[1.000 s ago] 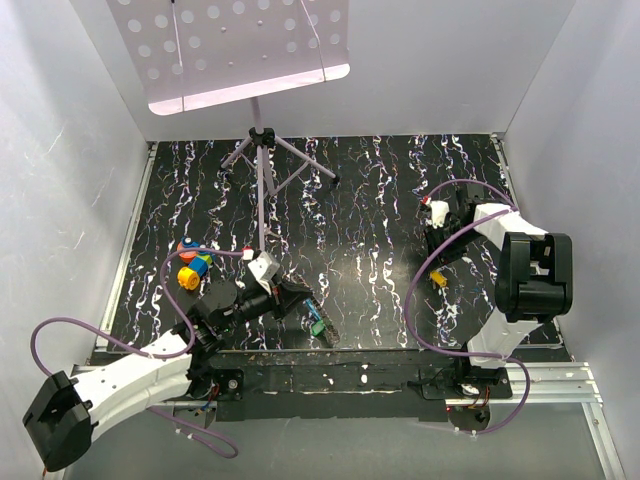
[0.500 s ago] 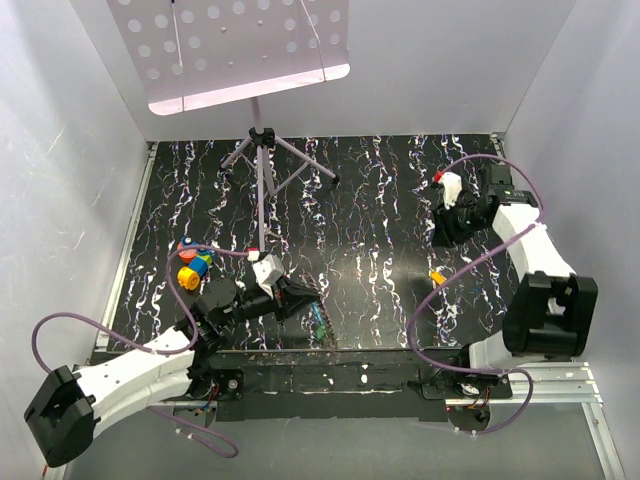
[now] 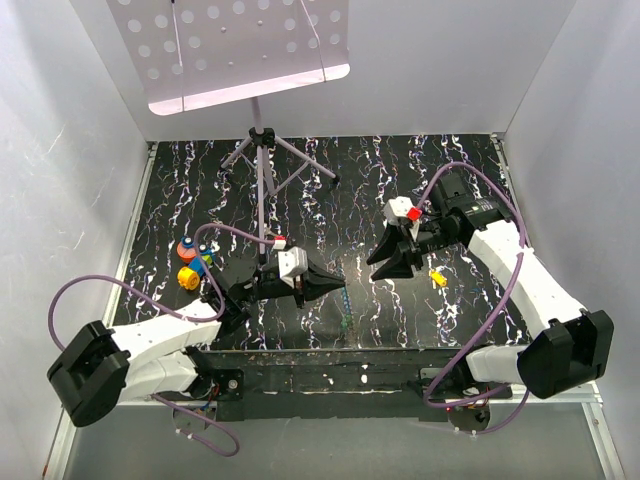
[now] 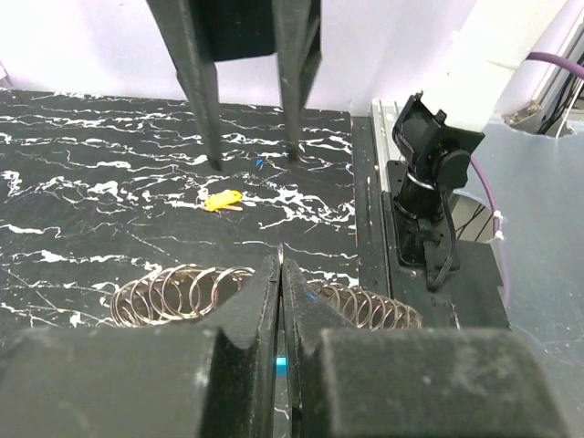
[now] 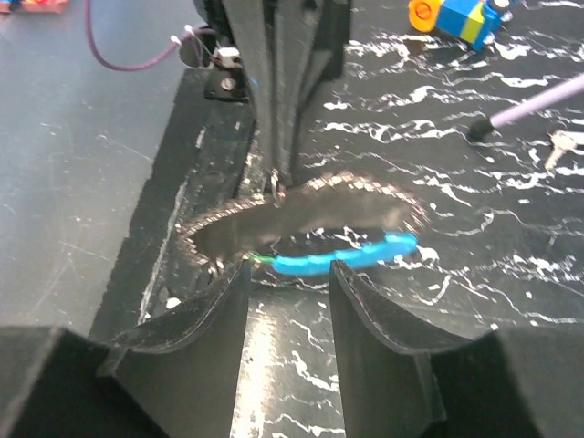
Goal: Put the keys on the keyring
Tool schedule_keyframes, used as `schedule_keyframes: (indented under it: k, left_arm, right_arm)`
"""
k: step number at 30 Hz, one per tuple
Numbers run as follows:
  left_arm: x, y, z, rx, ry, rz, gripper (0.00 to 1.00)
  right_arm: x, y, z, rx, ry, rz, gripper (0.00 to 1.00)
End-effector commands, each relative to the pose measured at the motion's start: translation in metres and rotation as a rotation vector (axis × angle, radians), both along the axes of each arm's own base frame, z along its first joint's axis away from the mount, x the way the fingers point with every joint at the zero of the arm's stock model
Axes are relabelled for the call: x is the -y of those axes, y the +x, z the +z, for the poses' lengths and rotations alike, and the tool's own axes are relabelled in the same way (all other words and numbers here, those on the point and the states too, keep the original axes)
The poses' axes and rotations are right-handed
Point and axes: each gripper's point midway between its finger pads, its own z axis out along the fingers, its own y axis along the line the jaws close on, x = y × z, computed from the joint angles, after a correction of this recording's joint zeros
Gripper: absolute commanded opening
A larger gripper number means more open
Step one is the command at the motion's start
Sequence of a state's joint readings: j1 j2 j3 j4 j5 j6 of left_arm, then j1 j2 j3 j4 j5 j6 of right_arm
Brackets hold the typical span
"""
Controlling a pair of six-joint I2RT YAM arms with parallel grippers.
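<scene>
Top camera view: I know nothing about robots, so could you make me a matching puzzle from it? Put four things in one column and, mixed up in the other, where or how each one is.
Things
1. yellow key
2. left hand
3. right hand
4. coloured toys

Place or state
A. open, holding nothing
B. clustered near the left edge of the table
C. shut on the coiled ring
D. lying loose on the table, close to the right hand

Pairs: 1-D, 2-C, 3-A, 4-B
</scene>
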State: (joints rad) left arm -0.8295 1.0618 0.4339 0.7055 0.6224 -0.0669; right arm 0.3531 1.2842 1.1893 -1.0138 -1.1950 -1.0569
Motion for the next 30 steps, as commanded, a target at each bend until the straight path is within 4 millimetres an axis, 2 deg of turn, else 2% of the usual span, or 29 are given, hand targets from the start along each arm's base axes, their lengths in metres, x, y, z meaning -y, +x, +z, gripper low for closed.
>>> schedule_keyframes:
  k: [1,5,11,18,30]
  left_arm:
    - [0.007,0.001,0.042,0.070,-0.138,-0.019,0.00]
    - [0.009,0.004,0.052,0.045,-0.204,-0.005,0.00]
    - [0.011,0.006,0.058,0.017,-0.250,0.006,0.00]
    - [0.013,0.005,0.060,0.010,-0.255,0.017,0.00]
    - [0.012,0.015,0.060,-0.022,-0.277,0.097,0.00]
  right_arm:
    - [-0.011,-0.019,0.030,-0.008,0.101,0.084,0.47]
    - [-0.017,-0.020,0.033,-0.007,0.093,0.105,0.44]
    - [-0.024,-0.018,0.024,-0.040,0.053,0.098,0.43]
    - [-0.026,-0.013,0.024,-0.054,0.045,0.076,0.43]
    - [-0.032,-0.020,0.024,-0.088,0.056,0.102,0.34]
